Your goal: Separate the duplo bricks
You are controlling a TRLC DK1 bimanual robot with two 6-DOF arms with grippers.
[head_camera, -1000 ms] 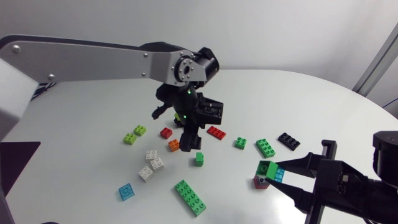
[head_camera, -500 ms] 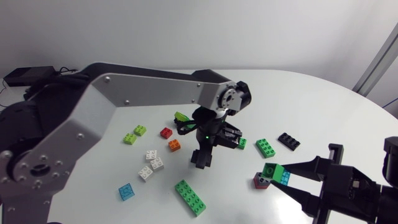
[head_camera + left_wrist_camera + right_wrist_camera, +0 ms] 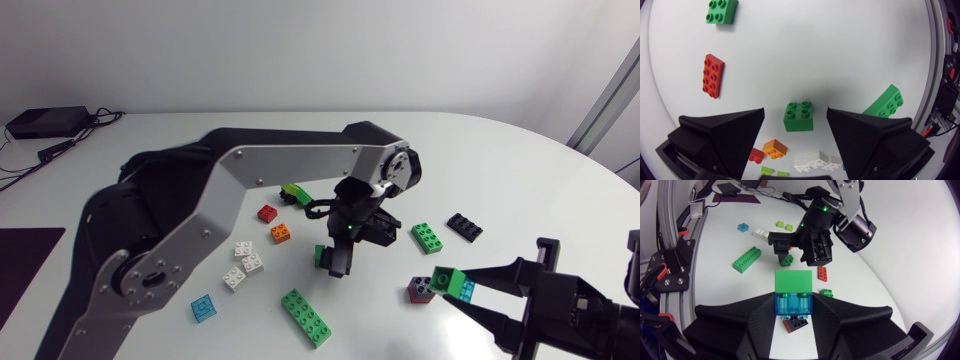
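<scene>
Green-on-blue duplo stack (image 3: 794,297), clenched in the right gripper (image 3: 794,309) at the near right, is drawing away from the red brick (image 3: 420,291) while the left gripper (image 3: 796,114), fingers spread, is swinging in over a green brick (image 3: 798,116).

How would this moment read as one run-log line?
left end effector: open over small green brick | right end effector: shut on green-and-blue stack
</scene>
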